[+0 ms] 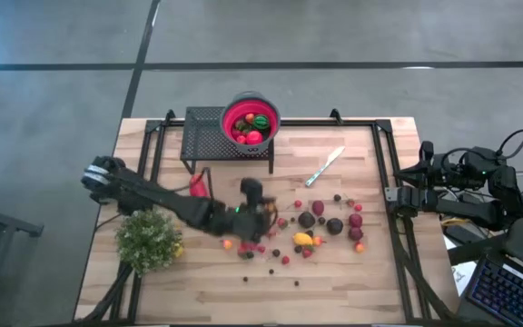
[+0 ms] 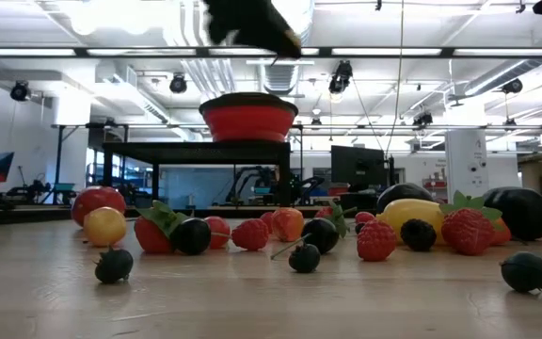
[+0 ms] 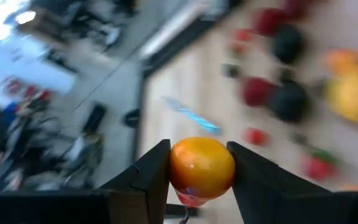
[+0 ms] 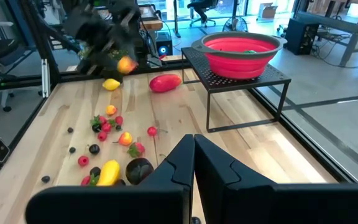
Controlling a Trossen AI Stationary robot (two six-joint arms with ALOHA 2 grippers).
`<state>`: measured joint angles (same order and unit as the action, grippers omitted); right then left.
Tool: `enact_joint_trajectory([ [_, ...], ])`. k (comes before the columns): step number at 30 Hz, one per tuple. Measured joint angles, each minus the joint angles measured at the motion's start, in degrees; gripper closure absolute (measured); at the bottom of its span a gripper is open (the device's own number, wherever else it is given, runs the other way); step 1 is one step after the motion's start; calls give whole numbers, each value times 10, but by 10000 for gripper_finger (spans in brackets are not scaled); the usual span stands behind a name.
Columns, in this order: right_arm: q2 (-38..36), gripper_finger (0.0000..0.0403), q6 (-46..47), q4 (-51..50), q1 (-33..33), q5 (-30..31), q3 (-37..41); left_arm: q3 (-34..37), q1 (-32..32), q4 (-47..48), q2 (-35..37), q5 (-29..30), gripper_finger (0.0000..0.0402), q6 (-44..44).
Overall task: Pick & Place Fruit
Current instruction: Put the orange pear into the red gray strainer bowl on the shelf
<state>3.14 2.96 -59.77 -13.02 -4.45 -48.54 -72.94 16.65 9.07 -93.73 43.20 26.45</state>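
Observation:
My left gripper (image 3: 199, 149) is shut on a round orange-yellow fruit (image 3: 202, 168), well above the table over the left part of the scattered fruit; it also shows as my left gripper (image 4: 124, 62) from across the table. Many small toy fruits (image 1: 320, 227) lie loose on the wooden table. More fruits lie in a red bowl (image 1: 251, 120), which stands on a black mesh stand (image 1: 209, 136) at the far edge. My right gripper (image 4: 193, 152) is shut on nothing, at the table's right edge. My left gripper pinches the orange-yellow fruit between its two fingers (image 3: 154, 174), one on each of its opposite sides (image 3: 178, 167). The fingers slant a little downward. The fruit is lifted clear of the table, and its rounded top shows between the fingertips.
A silver knife (image 1: 325, 166) lies right of the stand. A bushy green plant (image 1: 148, 238) stands near the left front under my left arm. A larger red piece (image 4: 165, 83) lies by the stand, and a yellow fruit (image 4: 110, 84) by the plant. Bare wood runs along the near edge.

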Motion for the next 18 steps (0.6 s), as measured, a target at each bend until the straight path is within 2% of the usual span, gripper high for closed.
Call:
enact_joint_trajectory([
  [4,0,394,0,0,0,0,0,-67,-70,-2,1,7,250,-36],
  [8,0,394,-1,0,0,0,0,-124,-141,10,2,-21,250,-76],
  [14,0,394,0,0,0,0,0,-191,-245,98,4,-103,248,-167],
  [18,0,394,0,0,0,0,0,-206,-305,169,4,-127,247,-223],
])
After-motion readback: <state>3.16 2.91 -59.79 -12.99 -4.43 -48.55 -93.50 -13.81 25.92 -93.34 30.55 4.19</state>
